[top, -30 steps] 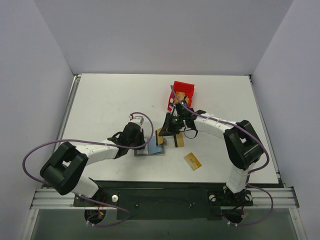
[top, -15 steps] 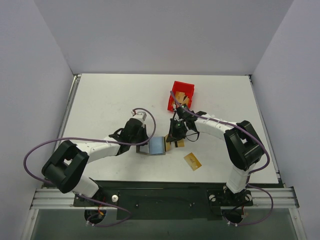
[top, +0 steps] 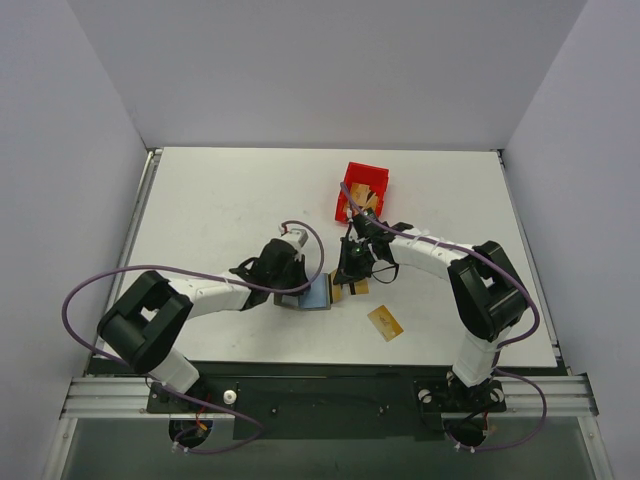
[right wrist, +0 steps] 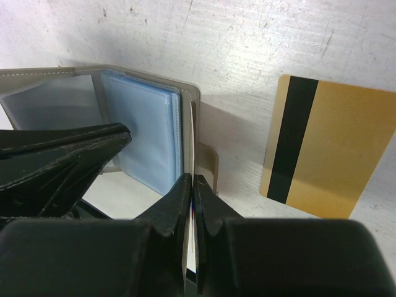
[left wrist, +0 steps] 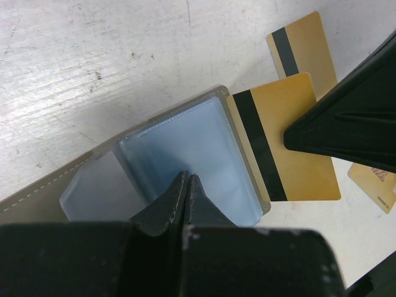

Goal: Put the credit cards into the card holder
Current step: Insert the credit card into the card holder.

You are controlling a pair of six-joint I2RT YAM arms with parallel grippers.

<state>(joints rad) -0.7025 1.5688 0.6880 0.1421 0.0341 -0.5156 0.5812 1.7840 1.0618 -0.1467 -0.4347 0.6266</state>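
Observation:
The grey card holder [top: 316,294] lies open, bluish sleeves up [left wrist: 185,139]. My left gripper [left wrist: 186,179] is shut, its tips pressing on the sleeves. My right gripper [right wrist: 193,185] is shut on a gold credit card [left wrist: 291,148] with a black stripe. It holds the card edge-on [right wrist: 193,139], striped end at the holder's right rim [right wrist: 139,133]. A second striped card [right wrist: 328,148] lies flat just beyond it [left wrist: 303,49]. A third card [top: 385,322] lies nearer the front edge [left wrist: 374,182].
A small red plastic bin [top: 362,185] stands behind the right gripper [top: 343,278], with something tan inside. Both arms meet at mid-table, with the left gripper [top: 293,283] close to the right one. Grey walls surround the white table [top: 200,200].
My left gripper has moved right onto the open holder, which has shifted slightly right. My right gripper brought its card to the holder's right edge and has since held nearly still.

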